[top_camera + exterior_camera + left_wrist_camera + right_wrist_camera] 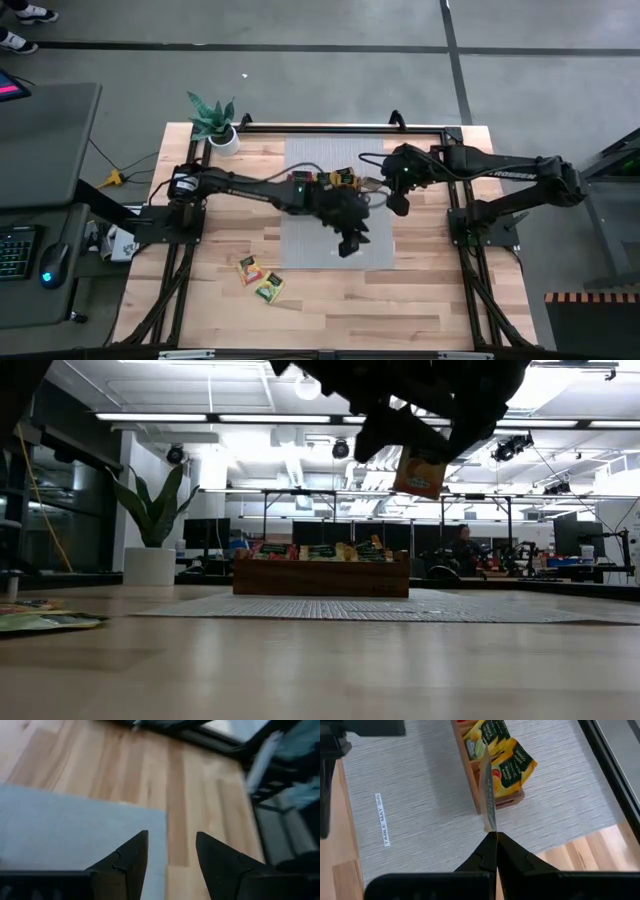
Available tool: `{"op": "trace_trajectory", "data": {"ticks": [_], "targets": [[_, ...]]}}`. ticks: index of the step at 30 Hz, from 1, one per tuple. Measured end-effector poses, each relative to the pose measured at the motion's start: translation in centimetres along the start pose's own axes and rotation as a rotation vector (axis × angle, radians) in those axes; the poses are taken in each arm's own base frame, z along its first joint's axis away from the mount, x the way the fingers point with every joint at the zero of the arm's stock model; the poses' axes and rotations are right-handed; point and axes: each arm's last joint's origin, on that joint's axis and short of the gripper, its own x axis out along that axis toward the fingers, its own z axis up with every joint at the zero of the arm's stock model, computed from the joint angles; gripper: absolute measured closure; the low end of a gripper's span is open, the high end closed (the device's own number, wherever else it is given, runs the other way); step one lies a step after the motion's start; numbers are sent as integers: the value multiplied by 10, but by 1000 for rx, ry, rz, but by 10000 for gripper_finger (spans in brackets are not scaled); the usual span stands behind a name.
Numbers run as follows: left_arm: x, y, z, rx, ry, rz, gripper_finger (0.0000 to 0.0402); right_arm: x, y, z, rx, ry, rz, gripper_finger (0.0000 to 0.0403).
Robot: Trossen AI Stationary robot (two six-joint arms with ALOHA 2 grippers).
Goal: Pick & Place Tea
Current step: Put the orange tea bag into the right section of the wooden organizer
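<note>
My right gripper (492, 836) is shut on a tea packet (488, 785), which shows edge-on in the right wrist view and as an orange packet (420, 472) in the low view. It hangs over the grey mat beside the wooden tray (335, 180). The tray (466, 760) holds yellow and green tea packets (512, 762) standing in its compartments. Two more tea packets (260, 279) lie flat on the bare wood at the near left. My left gripper (171, 836) is open above the mat's near right corner (350, 243), with nothing between its fingers. My right gripper pinches the tea packet by one edge (491, 829) between the tips of its two fingers. The fingers slant down from the table's right side. The packet sticks out ahead of the fingertips, thin edge toward the wrist camera, lifted clear of the mat and the tray.
A grey mat (310, 235) covers the table's middle, with the tray at its far side. A potted plant (215, 122) stands at the far left corner. A black frame rail (340, 128) runs along the far edge. Bare wood lies along the near edge.
</note>
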Motion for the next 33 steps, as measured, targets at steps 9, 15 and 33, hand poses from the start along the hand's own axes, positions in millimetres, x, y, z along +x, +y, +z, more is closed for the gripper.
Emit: {"op": "trace_trajectory", "data": {"ticks": [9,15,33], "targets": [[-14,39,23,14,-69,-160,236,1,-13,2,16,-10,-24,403],[-67,51,49,80,-172,-158,236,2,-27,4,64,-19,-19,403],[-242,42,-40,82,-566,-43,236,12,-38,17,62,-109,58,403]]}}
